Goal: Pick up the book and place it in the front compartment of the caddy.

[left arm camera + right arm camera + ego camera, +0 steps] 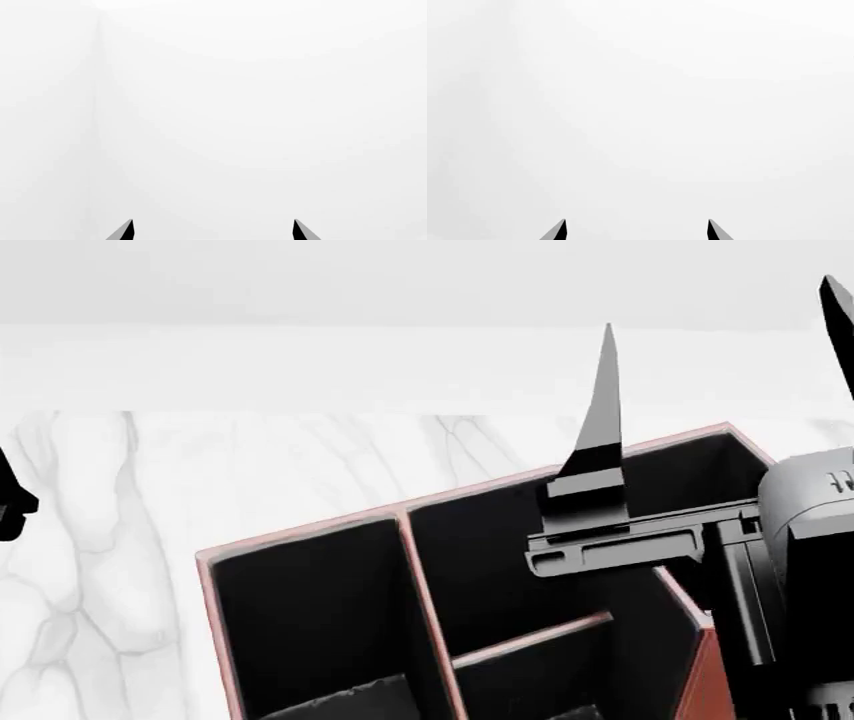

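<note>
The caddy (400,512) is a reddish-brown box with black lining, low in the head view. A low divider (534,636) splits its middle column. The cell beyond the divider, against the tall far wall (481,560), is black and holds nothing that I can see. The book shows in no view. My right gripper (718,304) is open and empty, raised above the caddy's right part with its fingers pointing up. In the right wrist view (637,230) only its tips show against white. My left gripper (213,230) is open and empty, facing blank white.
The caddy stands on a white marble tabletop (200,470) with a pale wall behind. A dark part of my left arm (11,502) shows at the left edge of the head view. The right arm's body (801,570) covers the caddy's right side.
</note>
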Tool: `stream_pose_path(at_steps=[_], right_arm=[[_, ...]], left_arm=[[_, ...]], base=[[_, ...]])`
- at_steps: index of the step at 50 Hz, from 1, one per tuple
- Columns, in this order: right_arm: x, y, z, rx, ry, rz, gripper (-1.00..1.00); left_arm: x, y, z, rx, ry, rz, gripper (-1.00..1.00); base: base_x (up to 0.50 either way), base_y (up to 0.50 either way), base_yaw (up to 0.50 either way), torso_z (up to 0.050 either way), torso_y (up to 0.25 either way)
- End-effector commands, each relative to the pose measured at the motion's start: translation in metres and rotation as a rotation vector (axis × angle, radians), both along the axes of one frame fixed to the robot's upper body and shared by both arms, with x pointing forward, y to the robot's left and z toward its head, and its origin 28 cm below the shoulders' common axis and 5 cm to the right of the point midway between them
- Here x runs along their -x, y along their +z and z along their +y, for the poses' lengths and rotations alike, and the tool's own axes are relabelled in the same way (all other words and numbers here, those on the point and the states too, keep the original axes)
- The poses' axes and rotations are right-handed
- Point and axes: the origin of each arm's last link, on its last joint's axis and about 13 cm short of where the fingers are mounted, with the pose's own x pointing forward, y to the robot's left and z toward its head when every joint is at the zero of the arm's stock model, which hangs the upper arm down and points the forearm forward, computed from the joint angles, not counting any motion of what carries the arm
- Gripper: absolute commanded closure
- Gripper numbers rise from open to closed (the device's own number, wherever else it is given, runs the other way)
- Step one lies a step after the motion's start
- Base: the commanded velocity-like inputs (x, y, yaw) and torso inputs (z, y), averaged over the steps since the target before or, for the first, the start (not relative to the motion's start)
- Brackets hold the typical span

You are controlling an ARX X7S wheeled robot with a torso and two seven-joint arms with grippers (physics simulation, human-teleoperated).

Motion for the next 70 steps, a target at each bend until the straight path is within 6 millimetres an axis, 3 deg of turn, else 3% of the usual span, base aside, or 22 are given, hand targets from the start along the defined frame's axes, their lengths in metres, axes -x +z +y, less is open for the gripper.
stream_pose_path(at_steps=[1,14,19,31,53,70], right_arm=[[0.012,0.012,-0.029,0.017,-0.023,0.028,-1.00],[0.034,0.019,-0.059,0.140,0.081,0.063,-1.00],[0.039,0.012,-0.068,0.217,0.128,0.124,-1.00],[0.051,-0.001,-0.086,0.224,0.216,0.238,-1.00],[0.088,-0.016,-0.088,0.364,0.502,0.425,-1.00],[0.100,-0.028,-0.083,0.459,0.550,0.522,-1.00]], left_arm=[[0.000,-0.001,0.002,0.012,0.001,-0.007,-1.00],[0.001,-0.001,0.002,0.012,0.001,-0.013,-1.00],[0.001,0.000,0.002,0.004,0.002,-0.014,-1.00],[0.001,0.002,0.003,0.002,0.004,-0.016,-1.00],[0.000,0.002,0.003,-0.004,0.009,-0.013,-1.00],[0.001,0.001,0.003,-0.005,0.010,-0.010,-1.00]], base=[[0.00,0.00,0.00,0.000,0.000],[0.00,0.00,0.00,0.000,0.000],[0.00,0.00,0.00,0.000,0.000],[0.00,0.00,0.00,0.000,0.000],[0.00,0.00,0.00,0.000,0.000],[0.00,0.00,0.00,0.000,0.000]])
